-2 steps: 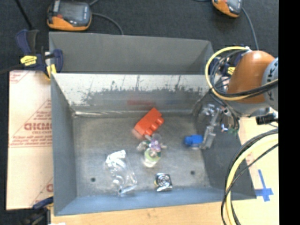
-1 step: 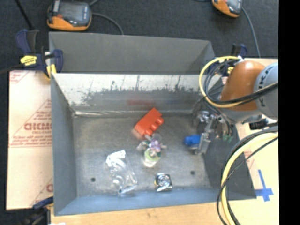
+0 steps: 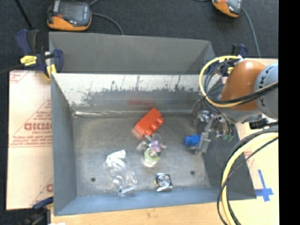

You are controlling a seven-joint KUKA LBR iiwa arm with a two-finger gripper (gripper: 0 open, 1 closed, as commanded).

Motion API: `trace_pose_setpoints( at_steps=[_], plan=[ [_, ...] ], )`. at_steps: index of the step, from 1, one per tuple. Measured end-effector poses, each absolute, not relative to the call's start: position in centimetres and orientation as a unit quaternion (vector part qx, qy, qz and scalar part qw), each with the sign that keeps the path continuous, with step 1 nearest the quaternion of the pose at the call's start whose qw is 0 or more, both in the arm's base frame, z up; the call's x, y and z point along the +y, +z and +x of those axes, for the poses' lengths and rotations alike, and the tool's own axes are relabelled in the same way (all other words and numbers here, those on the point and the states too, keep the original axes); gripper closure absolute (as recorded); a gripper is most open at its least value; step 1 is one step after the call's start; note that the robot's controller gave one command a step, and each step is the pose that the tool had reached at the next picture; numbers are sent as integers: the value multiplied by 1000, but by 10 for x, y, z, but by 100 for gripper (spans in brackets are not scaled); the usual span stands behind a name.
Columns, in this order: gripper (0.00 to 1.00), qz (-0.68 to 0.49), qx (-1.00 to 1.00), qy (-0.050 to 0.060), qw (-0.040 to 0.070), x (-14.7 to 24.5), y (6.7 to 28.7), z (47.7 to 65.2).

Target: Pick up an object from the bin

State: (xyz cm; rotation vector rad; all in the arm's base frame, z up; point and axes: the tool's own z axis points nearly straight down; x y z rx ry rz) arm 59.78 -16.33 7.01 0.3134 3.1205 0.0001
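View from above into the grey metal bin. The arm enters from the right, its wrist carrying an orange cover ringed by yellow and black cables. The tool is lowered into the right part of the bin, close to the right wall and near the floor; whether it is apart or together cannot be told from this angle. At the tool's end, on its left, is a small blue piece, compact and blocky, joined to the tool's metal part; the piece is not seen clamped. Towards the middle of the bin, near the back wall, a red toy block rests tilted. Just in front of it stands a small figure in pale green, white and purple, touching or almost touching the block's lower edge. A crumpled clear plastic wrapper lies in the front left part of the floor, and a small black and silver thing lies near the front wall, well apart from the tool.
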Motion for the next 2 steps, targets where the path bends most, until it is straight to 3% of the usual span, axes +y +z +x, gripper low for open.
trace_pose_setpoints(
  at_steps=[1,2],
  plan=[
    [100,99,995,0,3,-163,71,598],
    [100,98,995,-1,7,-164,167,602]
  ],
)
